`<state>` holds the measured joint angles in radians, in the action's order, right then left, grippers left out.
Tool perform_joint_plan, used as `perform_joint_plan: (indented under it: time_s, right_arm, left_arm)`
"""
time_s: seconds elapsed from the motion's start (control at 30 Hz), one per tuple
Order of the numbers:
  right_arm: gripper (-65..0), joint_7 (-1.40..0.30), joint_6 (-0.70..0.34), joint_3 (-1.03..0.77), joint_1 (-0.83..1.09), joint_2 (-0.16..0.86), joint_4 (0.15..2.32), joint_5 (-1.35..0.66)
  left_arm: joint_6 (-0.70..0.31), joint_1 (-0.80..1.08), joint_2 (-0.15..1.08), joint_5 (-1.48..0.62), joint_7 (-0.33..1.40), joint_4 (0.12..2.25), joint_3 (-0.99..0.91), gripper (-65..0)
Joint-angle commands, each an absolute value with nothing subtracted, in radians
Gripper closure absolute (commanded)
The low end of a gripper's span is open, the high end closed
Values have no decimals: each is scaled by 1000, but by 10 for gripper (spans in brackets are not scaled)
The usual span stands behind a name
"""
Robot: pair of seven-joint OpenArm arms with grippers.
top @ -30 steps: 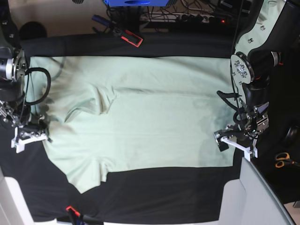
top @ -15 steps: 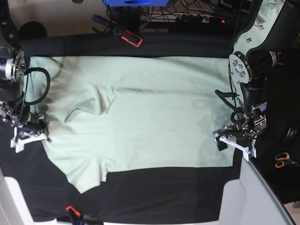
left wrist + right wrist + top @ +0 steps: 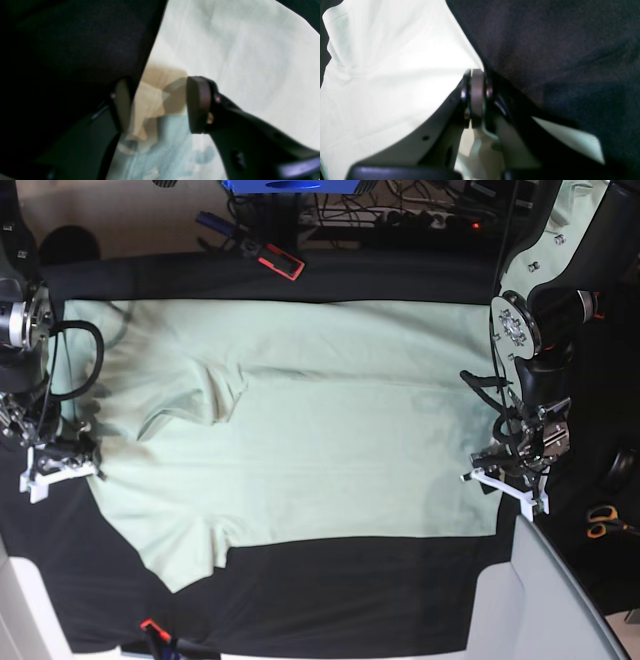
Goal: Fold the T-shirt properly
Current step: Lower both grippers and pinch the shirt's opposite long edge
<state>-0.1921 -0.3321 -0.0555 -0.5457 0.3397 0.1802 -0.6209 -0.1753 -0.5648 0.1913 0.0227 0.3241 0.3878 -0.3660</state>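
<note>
The T-shirt (image 3: 290, 430) lies spread flat on the black cloth (image 3: 330, 590), filling most of the middle of it, with a sleeve pointing toward the near edge and a ridge of wrinkles on its upper left part.

The left claw (image 3: 160, 105) sits at the shirt's right edge, low on that side in the base view (image 3: 500, 475). In the left wrist view its jaws stand apart, one finger (image 3: 197, 105) over the shirt and the other over the black cloth just off the hem. The hem runs up between them, and the fabric lies flat in the gap. The hem runs beside the finger on the cloth side; a gap shows between it and the other finger, so the fabric is not pinched.

The right claw (image 3: 475, 97) is at the shirt's left edge (image 3: 60, 465), beside the wrinkled part. In the right wrist view its jaws are pressed together right at the border where the shirt meets the black cloth, and the fabric's edge runs into them, so they are clamped on the shirt.
</note>
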Motion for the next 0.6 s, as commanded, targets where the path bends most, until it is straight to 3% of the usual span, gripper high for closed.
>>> perform_joint_plan:
  time_s: [0.0, 0.3, 0.37, 0.43, 0.57]
  right_arm:
    - [0, -193, -332, -54, -567, 355, 189, -616]
    - [0, -193, -332, -54, -553, 355, 189, -616]
    - [0, -193, -332, -54, -553, 357, 189, -616]
    - [0, -193, -332, -54, -553, 357, 189, -616]
    - [0, -193, -332, -54, -553, 357, 189, -616]
  left_arm:
    - [-194, -576, 183, 12, 380, 381, -364, -279]
    - [-194, -584, 183, 12, 380, 344, -364, -225]
    - [-194, -584, 183, 12, 378, 344, -364, -146]
    - [-194, -585, 183, 12, 377, 344, -364, -24]
    - [-194, -585, 185, 12, 378, 344, -364, 0]
